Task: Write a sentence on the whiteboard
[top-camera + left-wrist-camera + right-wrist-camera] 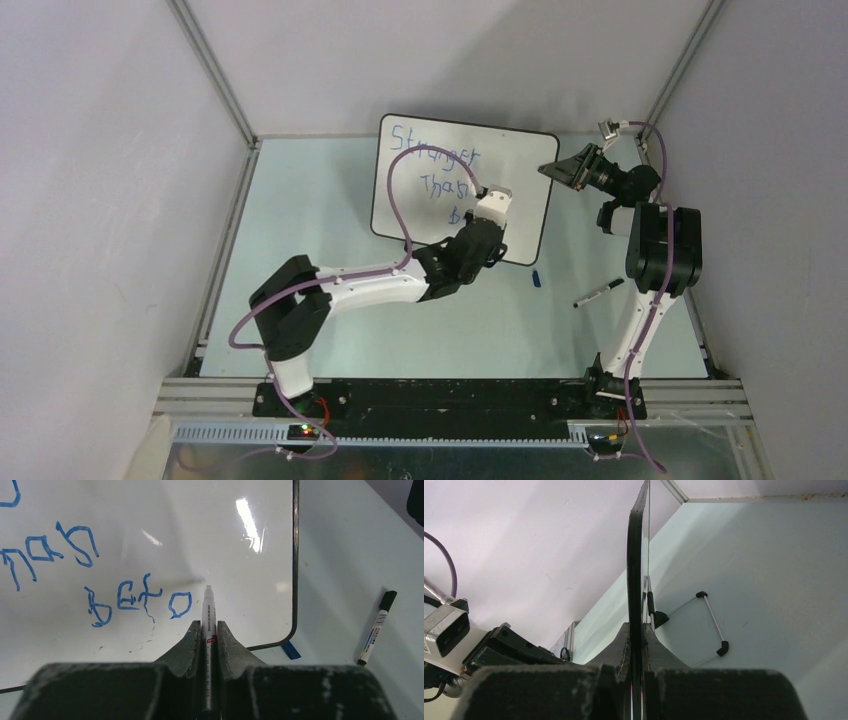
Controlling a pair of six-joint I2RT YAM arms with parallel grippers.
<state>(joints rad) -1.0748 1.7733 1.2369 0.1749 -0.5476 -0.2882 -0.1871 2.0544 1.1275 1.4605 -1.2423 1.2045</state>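
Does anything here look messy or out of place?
A small blue piece, perhaps a pen cap, lies loose by the whiteboard's near corner, and a spare marker lies on the table. The blue writing runs wobbly and staggered.

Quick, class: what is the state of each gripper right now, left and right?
Left gripper: closed, holding the marker.
Right gripper: closed on the whiteboard edge.

Plain pale-grey walls [100, 200] close in a pale green desk [300, 250] on three sides. Aluminium framing marks the back corners, the left strut [212, 70] and the right strut [684, 60]. Soft, even light leaves faint shading on the back wall [450, 50]. A slotted metal rail [400, 432] runs along the desk's near edge.
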